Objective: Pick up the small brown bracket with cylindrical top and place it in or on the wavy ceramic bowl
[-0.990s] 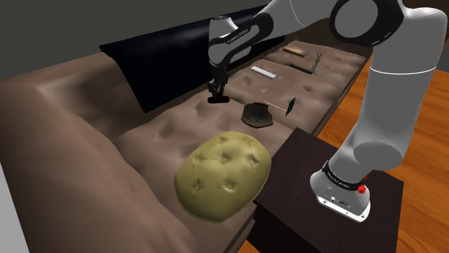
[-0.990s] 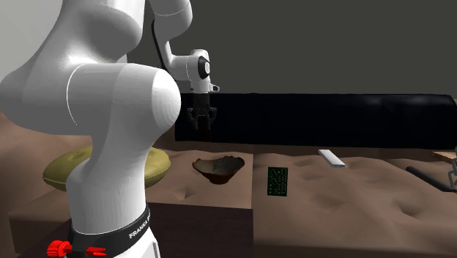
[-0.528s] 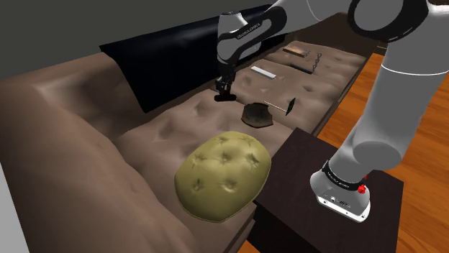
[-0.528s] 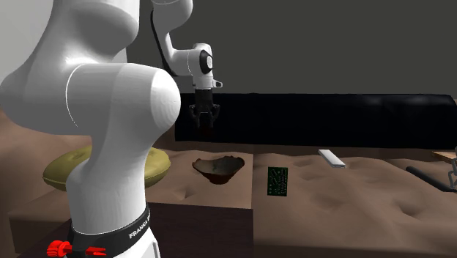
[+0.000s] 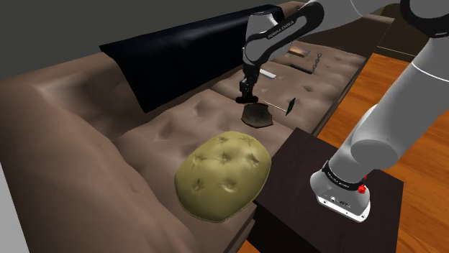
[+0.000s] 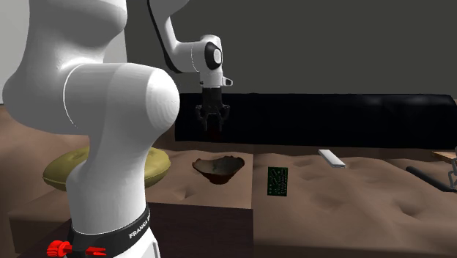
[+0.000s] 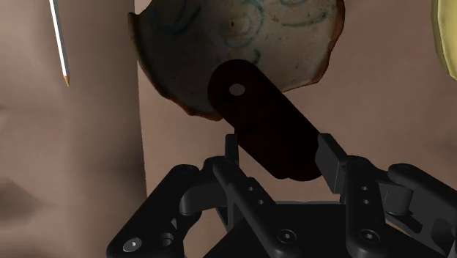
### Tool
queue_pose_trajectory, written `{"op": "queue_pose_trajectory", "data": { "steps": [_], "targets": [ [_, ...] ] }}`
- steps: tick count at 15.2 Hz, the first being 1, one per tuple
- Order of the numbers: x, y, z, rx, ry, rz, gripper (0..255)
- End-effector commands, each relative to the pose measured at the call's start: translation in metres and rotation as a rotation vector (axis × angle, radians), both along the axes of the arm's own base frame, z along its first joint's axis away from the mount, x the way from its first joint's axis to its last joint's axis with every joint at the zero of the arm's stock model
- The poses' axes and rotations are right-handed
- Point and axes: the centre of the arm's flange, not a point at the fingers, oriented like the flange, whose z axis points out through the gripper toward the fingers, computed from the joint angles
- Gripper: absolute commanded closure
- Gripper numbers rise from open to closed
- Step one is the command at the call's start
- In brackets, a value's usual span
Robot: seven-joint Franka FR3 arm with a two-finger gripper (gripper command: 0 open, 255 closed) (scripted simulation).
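We see a home living room: a brown tufted sofa [image 5: 144,136], an olive cushion [image 5: 223,172] on its seat, a dark throw [image 5: 173,54] along its backrest, wooden floor [image 5: 426,212] beside it.

Bracket [image 7: 267,128] was very dark brown, almost black, with small pale hole at rounded end. Wavy bowl [image 7: 234,37] was pale grey-beige inside with thin blue-green swirls; rim rusty brown. Gripper [image 7: 280,150] was all black. Arm [image 5: 403,100] was white with dark joints; red fitting [image 5: 361,188] at base. Sofa [image 5: 86,129] was brown, tufted. Cushion [image 5: 223,172] was olive-yellow, tufted. Backrest cover [image 5: 173,57] was black. Circuit board [image 6: 277,180], right of bowl in second exterior view, was green. Flat strip [image 6: 331,158] was white. Stand [image 5: 302,187] was dark brown. Floor [image 5: 424,165] was orange wood.
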Motion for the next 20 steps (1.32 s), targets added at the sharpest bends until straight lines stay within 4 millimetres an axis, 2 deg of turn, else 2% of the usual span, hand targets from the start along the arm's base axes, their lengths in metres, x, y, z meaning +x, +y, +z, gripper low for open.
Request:
{"op": "queue_pose_trajectory", "data": {
  "steps": [1, 4, 19, 20],
  "targets": [
    [-0.021, -0.012, 0.0, 0.0, -0.001, 0.001, 255],
    [-0.056, -0.033, 0.002, 0.0, -0.001, 0.001, 255],
    [-0.056, -0.033, -0.077, 0.0, -0.001, 0.001, 255],
    [-0.056, -0.033, -0.077, 0.0, -0.001, 0.001, 255]
  ]
}}
